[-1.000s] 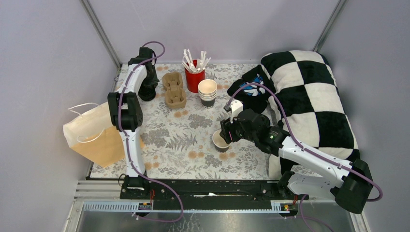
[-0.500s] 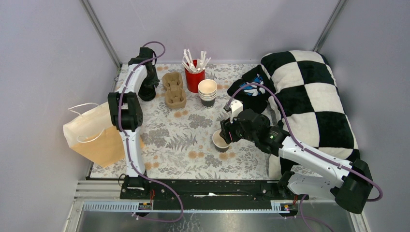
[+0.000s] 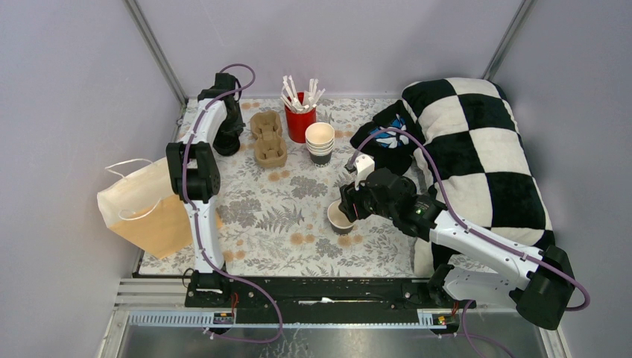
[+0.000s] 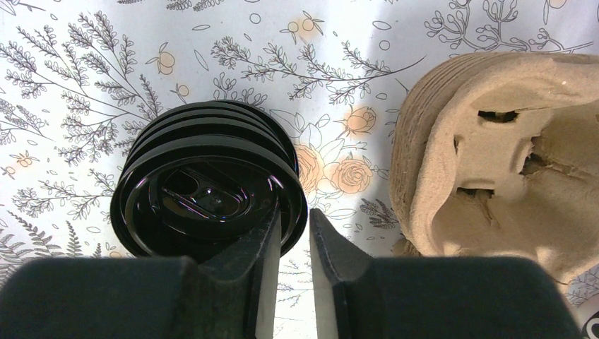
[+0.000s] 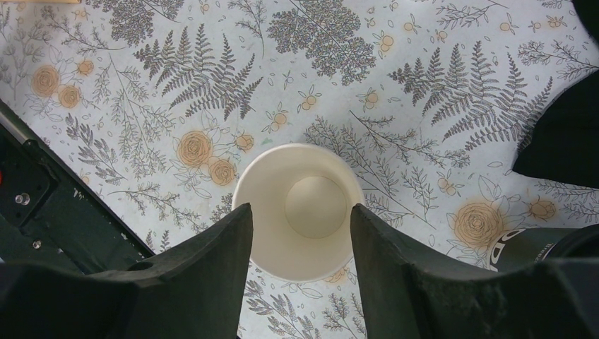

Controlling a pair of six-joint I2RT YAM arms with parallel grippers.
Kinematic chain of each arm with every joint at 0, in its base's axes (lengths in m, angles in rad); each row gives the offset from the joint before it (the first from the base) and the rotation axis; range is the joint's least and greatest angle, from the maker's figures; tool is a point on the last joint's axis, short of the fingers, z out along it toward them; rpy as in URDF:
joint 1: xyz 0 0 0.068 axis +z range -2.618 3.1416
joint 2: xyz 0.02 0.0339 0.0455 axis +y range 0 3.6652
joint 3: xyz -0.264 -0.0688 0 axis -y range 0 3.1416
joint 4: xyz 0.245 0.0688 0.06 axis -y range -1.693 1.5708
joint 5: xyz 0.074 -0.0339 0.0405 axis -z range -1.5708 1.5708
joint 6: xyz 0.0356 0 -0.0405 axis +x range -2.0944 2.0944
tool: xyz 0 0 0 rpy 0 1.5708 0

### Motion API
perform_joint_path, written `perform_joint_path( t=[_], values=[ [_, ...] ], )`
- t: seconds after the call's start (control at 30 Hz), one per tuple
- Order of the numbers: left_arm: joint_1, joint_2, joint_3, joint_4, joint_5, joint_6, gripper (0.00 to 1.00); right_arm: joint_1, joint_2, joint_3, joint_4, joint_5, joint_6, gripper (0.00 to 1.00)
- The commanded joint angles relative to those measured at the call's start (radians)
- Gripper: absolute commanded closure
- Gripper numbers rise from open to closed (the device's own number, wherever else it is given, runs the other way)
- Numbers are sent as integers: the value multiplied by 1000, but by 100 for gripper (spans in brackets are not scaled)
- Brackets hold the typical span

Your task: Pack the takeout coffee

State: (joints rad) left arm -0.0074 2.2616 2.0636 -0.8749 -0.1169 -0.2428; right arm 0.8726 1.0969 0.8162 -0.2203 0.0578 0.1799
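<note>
A lidless cream paper cup [image 5: 311,185] stands on the flowered table [image 3: 283,216]. My right gripper [image 5: 301,206] is part open at it, one finger by each side of the rim [image 3: 339,218]. At the far left, my left gripper [image 4: 295,210] is down at a stack of black lids [image 4: 205,191]. Its jaws are narrow and straddle the raised rim of the top lid, one finger inside the rim and one outside. From above, the left gripper [image 3: 227,140] partly hides the lids. No takeout coffee with its lid on is in view.
A brown pulp cup carrier [image 3: 268,138] lies just right of the lids. Right of it are a red cup of white sticks [image 3: 300,119] and a stack of cream cups [image 3: 320,143]. A paper bag [image 3: 145,205] lies off the left edge. A checkered pillow [image 3: 477,156] fills the right side.
</note>
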Motion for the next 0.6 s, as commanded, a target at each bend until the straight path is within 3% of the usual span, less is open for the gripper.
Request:
perform_joint_path(
  t=[0.0,0.57],
  values=[
    [6,-2,18,8,-15,13,73,7,5,35,20,-24,6,41],
    [6,36,50,8,-13,15,75,8,6,34,21,-29,7,41]
  ],
)
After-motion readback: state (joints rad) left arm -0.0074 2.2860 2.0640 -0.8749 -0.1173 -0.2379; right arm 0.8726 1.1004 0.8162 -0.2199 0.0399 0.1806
